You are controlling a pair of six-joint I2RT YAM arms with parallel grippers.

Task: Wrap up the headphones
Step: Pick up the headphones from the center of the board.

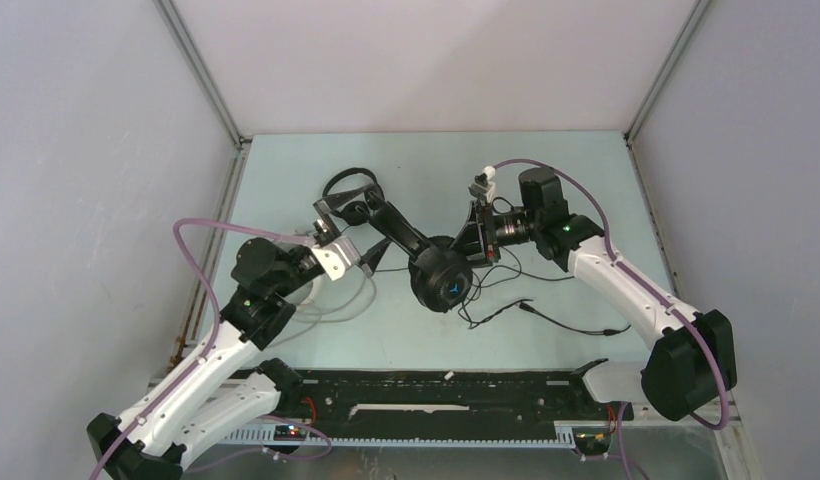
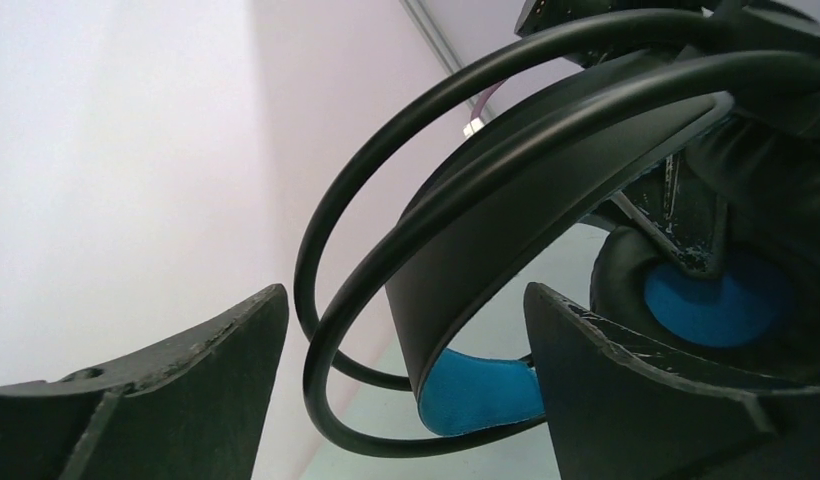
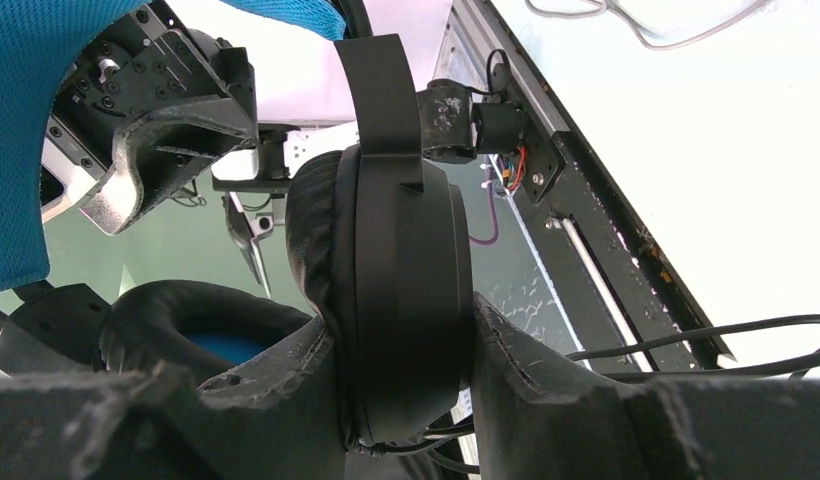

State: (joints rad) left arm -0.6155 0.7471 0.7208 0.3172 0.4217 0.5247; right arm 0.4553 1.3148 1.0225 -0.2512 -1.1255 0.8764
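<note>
The black headphones with a blue headband [image 1: 396, 232] hang above the table's middle. My right gripper [image 1: 478, 238] is shut on one ear cup [image 3: 406, 280], its fingers pressing both flat sides. The other ear cup [image 1: 444, 280] hangs higher. My left gripper [image 2: 406, 400] is open, with the headband [image 2: 506, 230], its blue padding [image 2: 481, 395] and thin black frame hoops between its fingers, touching neither. From above, the left gripper [image 1: 361, 255] sits at the headband's left end. The cable's loose end [image 1: 546, 320] trails on the table.
A small all-black headset [image 1: 348, 190] lies behind the left gripper. A white cable [image 1: 331, 300] lies under the left arm. A black rail [image 1: 436, 395] runs along the near edge. Walls close in on both sides.
</note>
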